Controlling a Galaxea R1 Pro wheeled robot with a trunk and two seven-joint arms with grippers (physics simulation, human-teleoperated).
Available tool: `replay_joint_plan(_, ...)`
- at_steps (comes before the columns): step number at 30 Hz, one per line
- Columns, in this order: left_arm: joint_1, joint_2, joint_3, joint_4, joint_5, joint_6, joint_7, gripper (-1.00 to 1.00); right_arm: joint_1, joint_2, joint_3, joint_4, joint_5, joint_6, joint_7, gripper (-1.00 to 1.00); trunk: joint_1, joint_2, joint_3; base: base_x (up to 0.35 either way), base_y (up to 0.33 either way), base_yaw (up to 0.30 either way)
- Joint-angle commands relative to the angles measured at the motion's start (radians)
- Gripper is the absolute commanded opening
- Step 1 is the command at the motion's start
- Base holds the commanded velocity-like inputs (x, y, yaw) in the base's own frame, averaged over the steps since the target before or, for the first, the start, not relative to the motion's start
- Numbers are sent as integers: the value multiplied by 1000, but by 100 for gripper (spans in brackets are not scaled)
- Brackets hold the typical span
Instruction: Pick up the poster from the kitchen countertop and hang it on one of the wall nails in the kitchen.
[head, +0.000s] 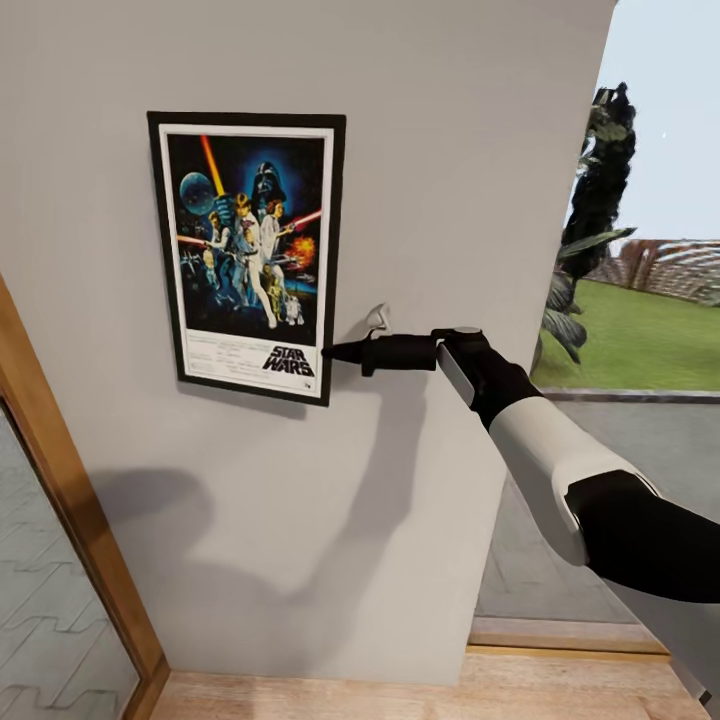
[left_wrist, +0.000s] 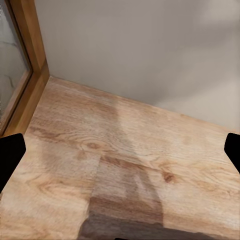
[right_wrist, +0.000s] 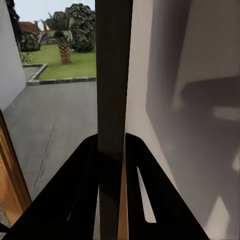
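Poster (head: 247, 255) flat against grey wall (head: 440, 150), lower right edge pinched by right gripper (head: 330, 352) from 3 o'clock; left gripper (left_wrist: 120, 150) fingers spread wide.

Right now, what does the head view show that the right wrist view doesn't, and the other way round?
Head view: the poster face-on against the wall, the right claw at its lower right edge. Right wrist view: the poster's frame edge-on between the closed fingers. Both share the pale wall and the lawn outside.

Home — wood floor (left_wrist: 125, 165), framed poster (head: 248, 255), garden (head: 640, 335).
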Motion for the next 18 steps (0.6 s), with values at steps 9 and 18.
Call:
replay_joint_plan(9,0,1,1,0,7,1,-5,100,0,0,4,0,-30,12,-1,-100,0,-1,0,0,0,0)
replay_joint_plan(18,0,1,1,0,7,1,-5,100,0,0,5,2,-30,12,-1,-100,0,-1,0,0,0,0)
